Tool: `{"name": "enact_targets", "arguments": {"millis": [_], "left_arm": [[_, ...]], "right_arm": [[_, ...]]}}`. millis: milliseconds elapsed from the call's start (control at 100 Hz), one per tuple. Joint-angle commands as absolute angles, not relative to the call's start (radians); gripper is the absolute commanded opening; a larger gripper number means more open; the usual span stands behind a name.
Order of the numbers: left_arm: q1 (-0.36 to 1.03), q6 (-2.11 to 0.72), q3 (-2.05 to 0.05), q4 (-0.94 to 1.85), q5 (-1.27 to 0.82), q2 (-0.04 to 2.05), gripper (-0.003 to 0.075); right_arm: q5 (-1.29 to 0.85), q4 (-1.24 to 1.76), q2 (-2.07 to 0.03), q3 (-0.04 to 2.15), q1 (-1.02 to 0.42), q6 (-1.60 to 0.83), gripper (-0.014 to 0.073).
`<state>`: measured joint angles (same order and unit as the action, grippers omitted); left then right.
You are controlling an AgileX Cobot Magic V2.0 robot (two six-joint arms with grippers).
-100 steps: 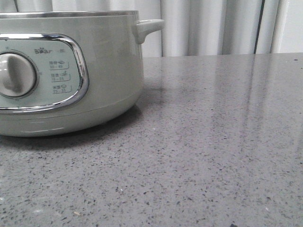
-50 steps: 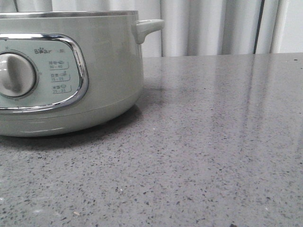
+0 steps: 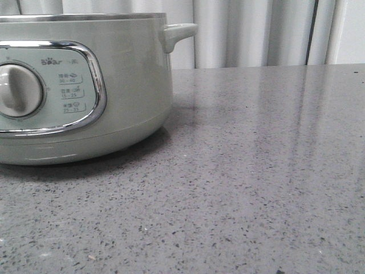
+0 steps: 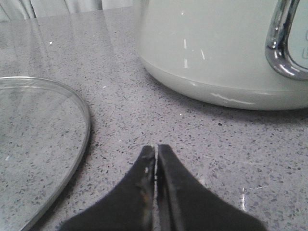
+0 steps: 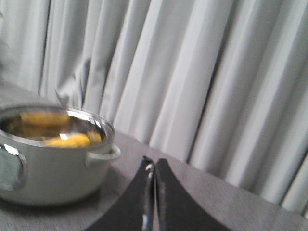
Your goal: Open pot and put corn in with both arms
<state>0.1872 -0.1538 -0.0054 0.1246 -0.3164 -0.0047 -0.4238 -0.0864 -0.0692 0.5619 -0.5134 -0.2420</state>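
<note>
The pot (image 3: 80, 85) is stood at the left of the grey speckled stone countertop (image 3: 256, 188), its control panel and dial (image 3: 20, 89) turned toward the near edge. It is uncovered: the glass lid (image 4: 38, 144) is laid flat on the counter, apart from the pot's base, so that the opening is left free. The corn (image 5: 67, 140) is seen lying inside the pot, with a yellow reflection on the inner wall; the loading step is judged complete.

The left gripper (image 4: 155, 159) is held low over the counter between lid and pot, its fingers closed together and empty. The right gripper (image 5: 153, 175) is held raised, well clear of the pot, fingers likewise closed and empty; this view is blurred.

Pale pleated curtains (image 3: 256, 31) are hung behind the far edge of the counter.
</note>
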Motion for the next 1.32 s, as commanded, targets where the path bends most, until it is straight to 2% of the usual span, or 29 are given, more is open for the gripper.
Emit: {"name": "enact_targets", "arguments": {"millis": [0,150,390,540,620,839,1309], "left_arm": [[0.196,-0.148,0.024,0.138,-0.269,-0.034,-0.002],[0.196,-0.148,0.024,0.138,-0.269,-0.034,-0.002],[0.196,-0.148,0.024,0.138,-0.269,-0.034,-0.002],[0.196,-0.148,0.024,0.138,-0.269,-0.034,-0.002],[0.196,-0.148,0.024,0.138,-0.269,-0.034,-0.002],[0.196,-0.148,0.024,0.138,-0.269,-0.034,-0.002],[0.196,-0.148,0.024,0.138,-0.269,-0.034,-0.002]], "right_arm": [[-0.369,-0.162,-0.081,0.527,-0.502,-0.252,-0.0043],[-0.346,-0.224,-0.085,0.362,-0.408,-0.243,-0.0043],[-0.103,-0.095,-0.085,0.058,-0.174,-0.19,-0.0043],[-0.105,-0.093,-0.065,-0.031,-0.083,-0.19,-0.0043],[-0.2,-0.093,-0.036,-0.026,-0.064,-0.19,-0.0043],[-0.296,-0.093,0.032,-0.028,-0.036,-0.19,-0.0043],[-0.298,-0.093,0.032,-0.028,-0.036,-0.19,-0.0043]]}}
